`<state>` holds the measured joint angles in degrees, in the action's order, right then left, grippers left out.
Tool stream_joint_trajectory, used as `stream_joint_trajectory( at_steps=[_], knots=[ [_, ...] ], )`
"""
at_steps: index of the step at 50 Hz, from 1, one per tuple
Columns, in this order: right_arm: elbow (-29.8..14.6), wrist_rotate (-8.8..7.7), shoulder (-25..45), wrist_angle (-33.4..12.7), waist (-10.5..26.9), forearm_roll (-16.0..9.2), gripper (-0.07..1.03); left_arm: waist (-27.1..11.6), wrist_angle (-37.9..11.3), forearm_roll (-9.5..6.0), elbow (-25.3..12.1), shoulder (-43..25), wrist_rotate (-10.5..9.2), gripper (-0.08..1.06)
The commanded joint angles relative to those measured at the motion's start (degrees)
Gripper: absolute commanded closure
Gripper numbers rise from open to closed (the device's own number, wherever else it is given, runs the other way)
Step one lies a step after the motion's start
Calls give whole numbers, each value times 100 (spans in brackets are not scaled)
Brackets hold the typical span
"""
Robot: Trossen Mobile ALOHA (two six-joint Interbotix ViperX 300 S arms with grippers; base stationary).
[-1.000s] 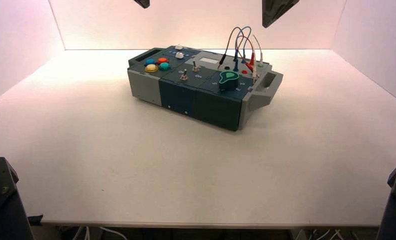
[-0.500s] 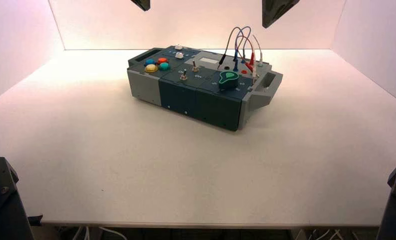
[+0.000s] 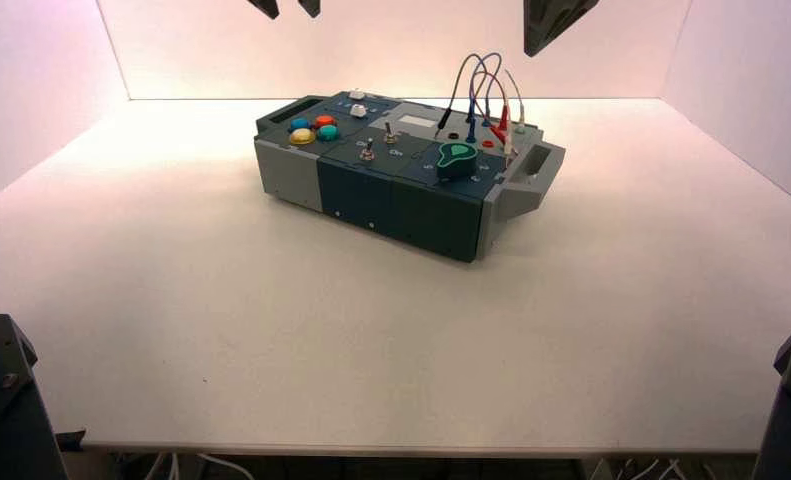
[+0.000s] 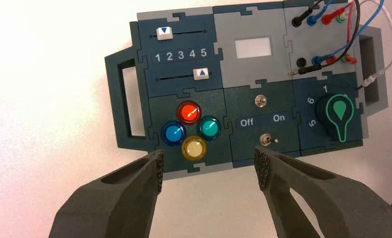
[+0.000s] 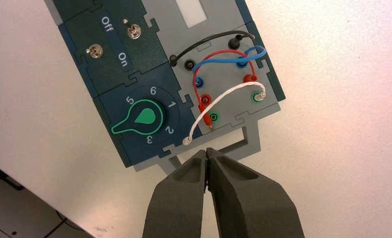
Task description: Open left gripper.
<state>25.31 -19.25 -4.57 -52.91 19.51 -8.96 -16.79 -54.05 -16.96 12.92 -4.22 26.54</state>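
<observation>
My left gripper (image 3: pixel 287 8) hangs high above the far left end of the box (image 3: pixel 401 215), and its two fingertips stand apart. In the left wrist view the left gripper (image 4: pixel 208 166) is open and empty, with just the box's front edge and table between its pads (image 4: pixel 158 170). It hovers over the box's front edge, near the yellow button (image 4: pixel 194 148) and a toggle switch (image 4: pixel 266 140). My right gripper (image 3: pixel 556 20) hangs high above the box's right end. In the right wrist view the right gripper (image 5: pixel 206 163) is shut and empty, over the grey handle (image 5: pixel 248 144).
The box stands turned on the white table (image 3: pixel 271 330). It bears red (image 4: pixel 188 112), blue (image 4: pixel 174 133) and teal (image 4: pixel 209 128) buttons, two sliders (image 4: pixel 164 32), a green knob (image 5: pixel 143 118) pointing between 5 and 3, and looped wires (image 3: pixel 486 85). Walls enclose the table.
The left gripper's fingers have spread apart: one dark tip showed at the top of the high view before, two separate tips show now. The right arm and the box have not moved.
</observation>
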Motion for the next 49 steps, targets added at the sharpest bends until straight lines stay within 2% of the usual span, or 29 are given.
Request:
stream_joint_trajectory(
  at_steps=[1, 24, 49],
  knots=[
    [-62, -26, -158, 35, 9, -18, 98, 9, 44, 9, -167, 141, 18, 4],
    [-70, -18, -167, 35, 9, -18, 98, 9, 53, 18, -167, 211, 114, 4],
    [-53, -26, -97, 62, 9, -9, 98, 9, 53, 18, -158, 316, 114, 4]
  ],
)
